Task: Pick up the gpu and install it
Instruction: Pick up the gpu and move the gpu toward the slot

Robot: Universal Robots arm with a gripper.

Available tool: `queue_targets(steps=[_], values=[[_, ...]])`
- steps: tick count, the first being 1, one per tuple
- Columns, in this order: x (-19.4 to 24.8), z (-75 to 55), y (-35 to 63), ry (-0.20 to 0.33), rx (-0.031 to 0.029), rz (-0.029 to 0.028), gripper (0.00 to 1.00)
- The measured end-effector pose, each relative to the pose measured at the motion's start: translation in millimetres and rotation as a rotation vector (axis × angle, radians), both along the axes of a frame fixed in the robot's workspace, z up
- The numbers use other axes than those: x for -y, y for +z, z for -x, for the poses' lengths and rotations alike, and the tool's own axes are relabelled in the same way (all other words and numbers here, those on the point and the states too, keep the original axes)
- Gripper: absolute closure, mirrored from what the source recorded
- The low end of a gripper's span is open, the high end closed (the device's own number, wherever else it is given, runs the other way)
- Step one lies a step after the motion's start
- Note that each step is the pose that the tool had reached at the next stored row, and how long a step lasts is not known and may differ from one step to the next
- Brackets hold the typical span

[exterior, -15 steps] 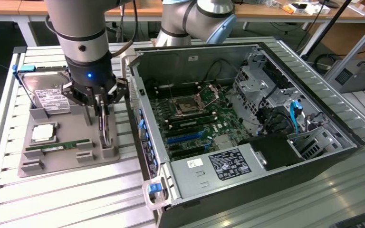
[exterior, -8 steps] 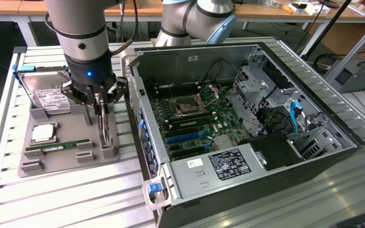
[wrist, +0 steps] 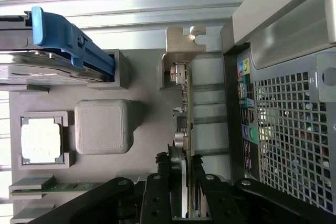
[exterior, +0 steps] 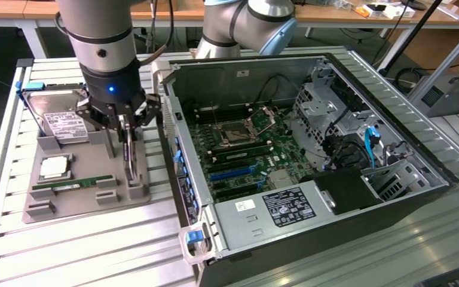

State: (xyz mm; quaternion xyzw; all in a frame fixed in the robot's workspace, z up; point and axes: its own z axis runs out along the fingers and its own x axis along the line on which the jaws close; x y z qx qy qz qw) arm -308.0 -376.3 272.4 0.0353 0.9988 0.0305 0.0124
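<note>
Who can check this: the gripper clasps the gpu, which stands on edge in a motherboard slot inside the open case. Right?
Not quite. The gripper clasps the gpu, but it stands on edge in the grey tray beside the open case, as the exterior view shows.

The arm (exterior: 100, 36) reaches straight down from above, its wrist vertical, with a blue light lit on the dark collar. The gripper (exterior: 127, 143) points downward, and its two black fingers (wrist: 164, 174) are closed against both faces of the upright gpu (wrist: 184, 108).
</note>
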Motion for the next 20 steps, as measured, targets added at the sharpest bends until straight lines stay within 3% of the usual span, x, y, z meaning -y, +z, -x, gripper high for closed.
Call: queue_targets(steps=[20], values=[[0.0,0.0,13.6,0.000,0.0001,-0.0030,0.73]])
